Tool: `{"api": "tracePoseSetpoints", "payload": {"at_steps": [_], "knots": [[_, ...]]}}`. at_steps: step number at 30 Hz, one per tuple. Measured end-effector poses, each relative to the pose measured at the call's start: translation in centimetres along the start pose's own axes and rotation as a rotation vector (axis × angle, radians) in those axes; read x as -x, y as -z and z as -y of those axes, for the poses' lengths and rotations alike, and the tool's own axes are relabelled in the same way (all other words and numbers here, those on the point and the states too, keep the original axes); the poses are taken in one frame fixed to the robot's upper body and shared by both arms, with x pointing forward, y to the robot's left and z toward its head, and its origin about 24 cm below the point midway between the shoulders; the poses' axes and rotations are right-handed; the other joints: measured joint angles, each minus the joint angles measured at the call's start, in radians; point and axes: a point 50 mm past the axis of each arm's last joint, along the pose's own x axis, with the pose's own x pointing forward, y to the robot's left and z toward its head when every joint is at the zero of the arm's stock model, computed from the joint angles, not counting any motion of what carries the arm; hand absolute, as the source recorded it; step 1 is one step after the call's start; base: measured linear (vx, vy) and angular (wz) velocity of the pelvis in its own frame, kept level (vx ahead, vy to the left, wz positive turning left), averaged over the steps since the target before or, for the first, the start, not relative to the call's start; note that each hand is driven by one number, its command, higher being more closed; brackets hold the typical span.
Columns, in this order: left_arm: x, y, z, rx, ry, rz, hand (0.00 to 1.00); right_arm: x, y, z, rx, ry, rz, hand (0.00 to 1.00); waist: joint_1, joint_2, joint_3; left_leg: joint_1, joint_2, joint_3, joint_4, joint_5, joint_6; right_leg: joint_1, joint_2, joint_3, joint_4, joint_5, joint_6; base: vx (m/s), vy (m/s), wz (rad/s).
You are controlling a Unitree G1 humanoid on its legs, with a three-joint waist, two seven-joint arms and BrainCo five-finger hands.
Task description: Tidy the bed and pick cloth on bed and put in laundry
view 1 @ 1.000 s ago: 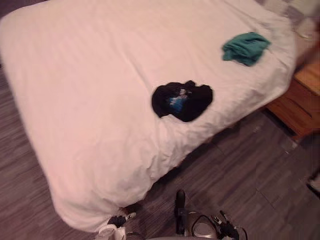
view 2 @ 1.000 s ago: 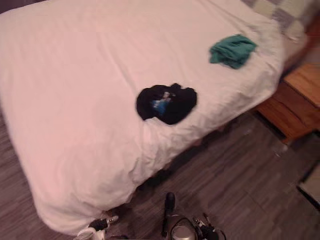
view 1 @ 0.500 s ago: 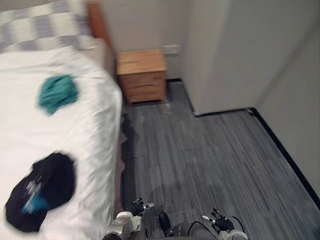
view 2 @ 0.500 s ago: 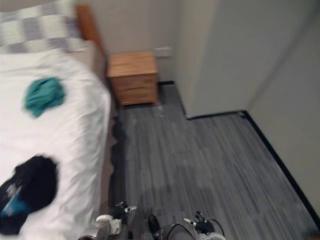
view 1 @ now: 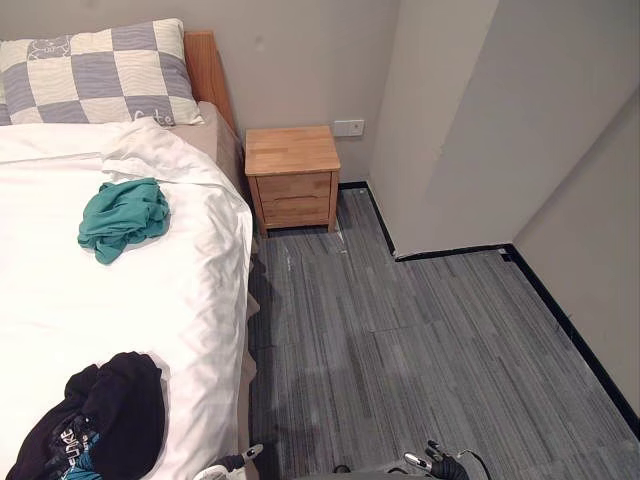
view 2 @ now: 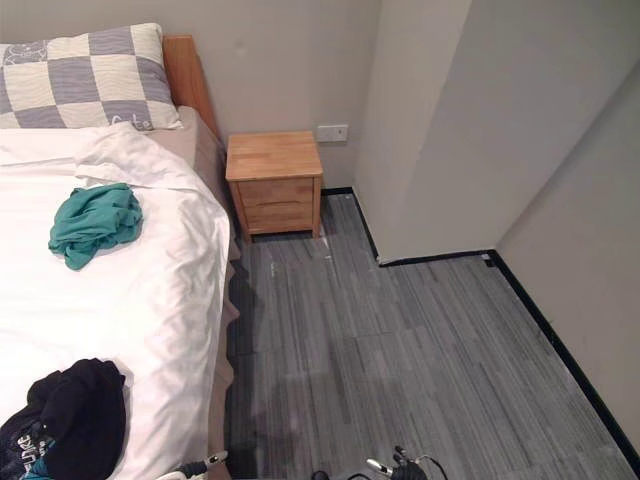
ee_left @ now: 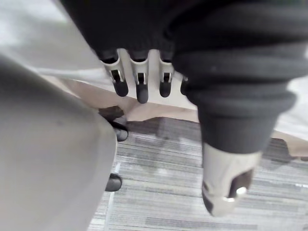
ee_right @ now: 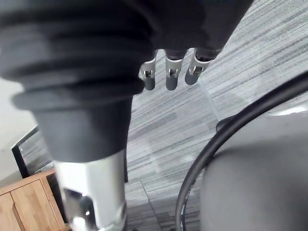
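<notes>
Teal cloth (view 1: 123, 216), blk cloth (view 1: 100, 420) on bed (view 1: 60, 310).

The white bed (view 1: 60, 300) takes the frame's left: a checked pillow (view 1: 95, 70) at upper left, a teal cloth (view 1: 122, 215) below it, a black cloth (view 1: 105, 420) at lower left.

Two cloths (view 1: 122, 215) (view 1: 100, 425), one nightstand (view 1: 292, 150), one pillow (view 1: 100, 70), possibly another
</notes>
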Motion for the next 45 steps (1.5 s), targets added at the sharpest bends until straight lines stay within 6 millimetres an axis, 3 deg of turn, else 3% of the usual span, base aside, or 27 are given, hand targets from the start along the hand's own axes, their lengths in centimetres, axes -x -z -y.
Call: {"api": "tracePoseSetpoints", "payload": {"at_steps": [8, 11, 13, 15, 19, 20, 22, 24, 25, 26, 27, 28, 29, 30, 32, 33, 34, 36, 37, 38, 39, 40, 41, 42, 44, 45], "knots": [[0.0, -0.1, 0.0, 0.0, 0.005, 0.004, 0.0, 0.0, 0.1, -0.1, -0.003, 0.002, -0.007, 0.0, 0.0, -0.001, 0.001, 0.0, 0.002, 0.01, 0.001, -0.001, 0.001, -0.001, 0.0, 0.003, -0.001, 0.0, 0.0, 0.0, 0.0, -0.02], [0.0, -0.6, 0.1, 0.014, 0.027, 0.036, 0.0, -0.1, 0.2, 0.0, 0.002, 0.031, -0.028, 0.0, 0.002, 0.003, 0.012, -0.044, 0.013, 0.046, 0.119, -0.064, -0.007, 0.0, 0.004, 0.022, -0.002, -0.013, 0.01, -0.01, 0.013, -0.19], [0.1, -0.8, 0.2, 0.064, 0.047, 0.072, 0.0, 0.0, 0.2, 0.6, 0.037, 0.061, -0.062, 0.0, 0.013, 0.019, 0.029, -0.07, 0.035, 0.112, 0.237, -0.106, -0.013, 0.015, -0.002, -0.003, 0.001, -0.042, -0.001, -0.02, 0.04, -0.39], [0.2, -0.7, 0.0, 0.09, 0.05, 0.099, 0.0, 0.0, 0.3, 0.6, 0.072, 0.067, -0.081, 0.0, 0.021, 0.024, 0.031, -0.066, 0.039, 0.146, 0.259, -0.109, -0.015, 0.024, -0.02, -0.061, 0.001, -0.041, 0.001, 0.02, 0.042, -0.38], [0.3, -0.9, -0.2, 0.124, 0.08, 0.149, 0.0, -0.3, -0.4, 0.7, 0.121, 0.086, -0.095, 0.0, 0.032, 0.025, 0.067, -0.083, 0.05, 0.297, 0.315, -0.125, -0.017, 0.067, -0.049, -0.111, -0.021, -0.003, 0.0, 0.08, 0.049, 0.01], [0.3, -0.9, -0.1, 0.131, 0.082, 0.151, 0.0, -0.4, -0.8, 0.8, 0.128, 0.09, -0.086, 0.0, 0.033, 0.026, 0.079, -0.089, 0.051, 0.338, 0.282, -0.127, -0.004, 0.07, -0.053, -0.112, -0.031, 0.003, 0.005, 0.02, 0.031, 0.11], [0.3, -1.0, 0.6, 0.144, 0.105, 0.155, 0.0, -0.5, -1.7, 1.2, 0.143, 0.103, -0.067, 0.0, 0.035, 0.053, 0.101, -0.095, 0.069, 0.443, 0.217, -0.091, 0.031, 0.073, -0.059, -0.129, -0.032, -0.005, 0.019, -0.02, 0.045, 0.15], [0.4, -1.2, 1.0, 0.162, 0.127, 0.165, 0.0, -0.6, -2.0, 1.2, 0.156, 0.102, -0.058, 0.0, 0.043, 0.048, 0.095, -0.089, 0.067, 0.471, 0.2, -0.087, 0.034, 0.08, -0.079, -0.197, -0.026, -0.042, 0.035, 0.02, 0.057, 0.15], [0.5, -1.6, 1.0, 0.184, 0.13, 0.179, 0.0, -0.6, -1.9, 1.2, 0.169, 0.101, -0.061, 0.0, 0.059, 0.046, 0.095, -0.086, 0.068, 0.471, 0.2, -0.095, 0.04, 0.065, -0.103, -0.283, 0.048, -0.069, 0.051, 0.08, 0.069, 0.01], [0.5, -1.9, 0.7, 0.195, 0.125, 0.184, 0.0, -0.6, -1.8, 0.9, 0.174, 0.095, -0.062, 0.0, 0.071, 0.028, 0.092, -0.086, 0.066, 0.468, 0.199, -0.121, 0.047, 0.008, -0.142, -0.327, 0.235, -0.158, 0.087, 0.15, 0.093, -0.04], [0.5, -1.8, 0.6, 0.197, 0.121, 0.18, 0.0, -0.7, -1.8, 0.8, 0.171, 0.094, -0.063, 0.0, 0.074, 0.025, 0.091, -0.085, 0.064, 0.46, 0.199, -0.13, 0.039, -0.026, -0.164, -0.34, 0.348, -0.193, 0.102, 0.16, 0.071, 0.18], [0.5, -1.8, 0.4, 0.183, 0.115, 0.167, 0.0, -0.6, -1.6, 0.8, 0.155, 0.094, -0.065, 0.0, 0.073, 0.01, 0.083, -0.08, 0.061, 0.435, 0.199, -0.135, 0.034, -0.1, -0.212, -0.361, 0.6, -0.214, 0.118, 0.19, 0.046, 0.32], [0.5, -1.9, 0.2, 0.172, 0.111, 0.168, 0.0, -0.6, -1.4, 0.8, 0.139, 0.094, -0.067, 0.0, 0.072, 0.005, 0.085, -0.072, 0.057, 0.423, 0.196, -0.136, 0.032, -0.127, -0.238, -0.369, 0.708, -0.191, 0.119, 0.2, 0.017, 0.66], [0.5, -2.1, -0.2, 0.148, 0.099, 0.174, 0.0, -0.6, -1.2, 0.4, 0.116, 0.084, -0.067, 0.0, 0.068, -0.023, 0.085, -0.043, 0.043, 0.379, 0.177, -0.135, 0.031, -0.166, -0.29, -0.389, 0.867, -0.117, 0.131, 0.26, -0.019, 0.85], [0.5, -2.2, -0.5, 0.104, 0.088, 0.178, 0.0, -0.6, -1.3, 0.3, 0.105, 0.075, -0.059, 0.0, 0.058, -0.026, 0.084, -0.005, 0.044, 0.33, 0.14, -0.115, 0.025, -0.188, -0.329, -0.44, 0.969, -0.006, 0.131, 0.27, -0.077, 0.9], [0.5, -2.4, -0.3, 0.073, 0.089, 0.182, 0.0, -0.6, -1.3, 0.4, 0.085, 0.073, -0.051, 0.0, 0.053, -0.024, 0.086, 0.036, 0.058, 0.302, 0.108, -0.1, 0.011, -0.216, -0.35, -0.457, 1.036, -0.085, 0.105, 0.31, -0.141, 0.74], [0.5, -2.4, -0.2, 0.048, 0.092, 0.181, 0.0, -0.6, -1.5, 0.4, 0.082, 0.074, -0.043, 0.0, 0.051, -0.018, 0.087, 0.043, 0.075, 0.273, 0.103, -0.096, 0.002, -0.24, -0.343, -0.452, 0.993, -0.173, 0.121, 0.37, -0.211, 0.7], [0.5, -2.4, 0.0, 0.024, 0.101, 0.181, 0.0, -0.6, -2.1, 0.8, 0.066, 0.085, -0.013, 0.0, 0.036, 0.011, 0.099, 0.06, 0.124, 0.246, 0.086, -0.093, -0.018, -0.272, -0.309, -0.443, 0.845, -0.241, 0.127, 0.3, -0.222, 0.54], [0.5, -2.5, 0.2, 0.017, 0.107, 0.183, 0.0, -0.6, -2.7, 1.2, 0.058, 0.093, 0.013, 0.0, 0.029, 0.042, 0.114, 0.077, 0.17, 0.227, 0.065, -0.087, -0.039, -0.29, -0.272, -0.429, 0.691, -0.234, 0.132, 0.24, -0.21, 0.6], [0.5, -2.7, 0.2, 0.011, 0.11, 0.188, 0.0, -0.6, -3.1, 1.1, 0.045, 0.094, 0.037, 0.0, 0.024, 0.051, 0.117, 0.08, 0.196, 0.218, 0.054, -0.08, -0.051, -0.306, -0.257, -0.408, 0.555, -0.195, 0.15, 0.33, -0.296, 0.61], [0.5, -3.2, 0.1, 0.006, 0.116, 0.2, 0.0, -0.6, -3.0, 0.9, 0.022, 0.093, 0.043, 0.0, 0.023, 0.039, 0.12, 0.081, 0.207, 0.228, 0.052, -0.076, -0.061, -0.313, -0.262, -0.372, 0.379, -0.113, 0.175, 0.38, -0.351, 0.55], [0.5, -3.5, -0.4, 0.0, 0.112, 0.21, 0.0, -0.7, -2.6, 0.5, 0.007, 0.094, 0.028, 0.0, 0.027, 0.005, 0.124, 0.103, 0.207, 0.263, 0.054, -0.079, -0.103, -0.311, -0.286, -0.324, 0.221, -0.022, 0.194, 0.5, -0.459, 0.38], [0.5, -3.3, -0.9, 0.002, 0.099, 0.206, 0.0, -0.7, -2.4, 0.3, -0.003, 0.097, 0.02, 0.0, 0.031, -0.006, 0.128, 0.132, 0.218, 0.285, 0.055, -0.089, -0.14, -0.304, -0.285, -0.311, 0.214, 0.101, 0.155, 0.5, -0.46, 0.02], [0.4, -2.5, -0.1, 0.022, 0.122, 0.185, 0.0, -0.7, -3.2, 1.2, 0.002, 0.121, 0.035, 0.0, 0.037, 0.046, 0.138, 0.167, 0.278, 0.326, 0.06, -0.085, -0.17, -0.293, -0.23, -0.317, 0.268, 0.065, 0.11, 0.39, -0.367, -0.2], [0.5, -1.9, 0.6, 0.036, 0.154, 0.179, 0.0, -0.9, -4.1, 1.1, -0.003, 0.123, 0.052, 0.0, 0.024, 0.066, 0.145, 0.197, 0.313, 0.375, 0.077, -0.033, -0.196, -0.304, -0.209, -0.315, 0.395, -0.042, 0.084, 0.28, -0.302, -0.06], [0.5, -1.8, 0.8, 0.036, 0.164, 0.179, 0.0, -0.9, -4.0, 1.1, -0.004, 0.123, 0.047, 0.0, 0.022, 0.061, 0.142, 0.216, 0.321, 0.373, 0.078, -0.001, -0.21, -0.309, -0.208, -0.316, 0.453, -0.097, 0.082, 0.29, -0.341, 0.11]]}}
